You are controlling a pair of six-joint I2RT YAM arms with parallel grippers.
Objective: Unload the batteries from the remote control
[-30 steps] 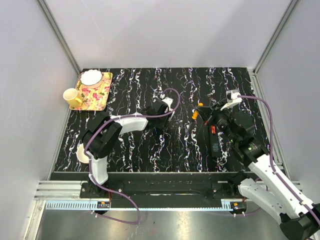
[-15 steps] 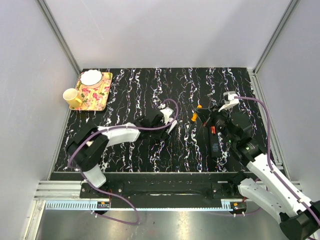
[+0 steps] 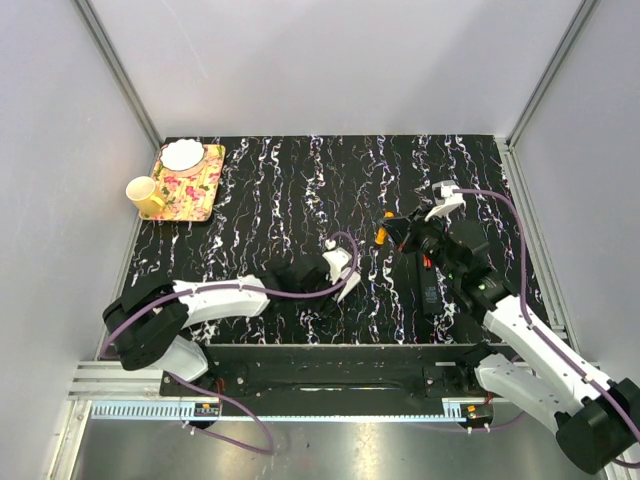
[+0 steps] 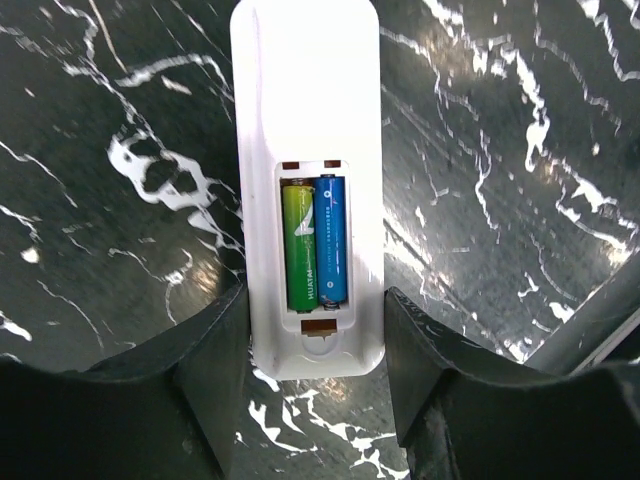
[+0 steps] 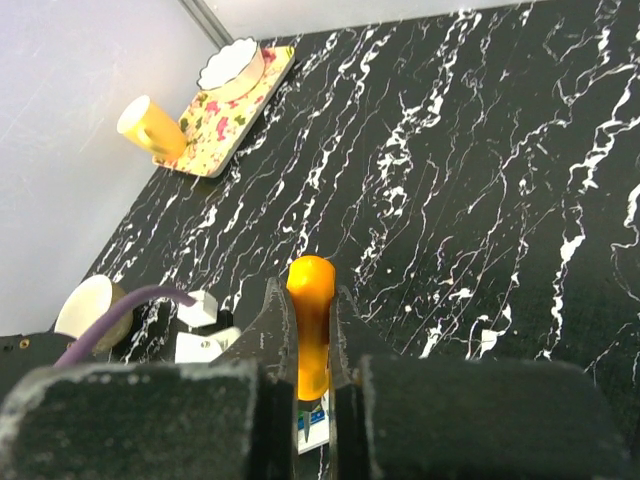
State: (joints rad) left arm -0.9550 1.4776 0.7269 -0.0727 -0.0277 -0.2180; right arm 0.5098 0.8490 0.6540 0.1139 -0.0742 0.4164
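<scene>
A white remote is held back up above the black marbled table with its battery bay open. A green battery and a blue battery sit side by side in the bay. My left gripper is shut on the remote's near end, one finger on each side; in the top view the gripper is at the table's middle front. My right gripper is shut on an orange-handled tool, held upright with its thin tip down. In the top view the right gripper is right of the left one.
A black remote with a red piece at its far end lies under the right arm. A flowered tray with a white bowl and a yellow mug are at the far left corner. Grey walls enclose the table.
My left gripper has moved toward the near edge and a little right. My right gripper has shifted left with the orange-handled tool still in it.
</scene>
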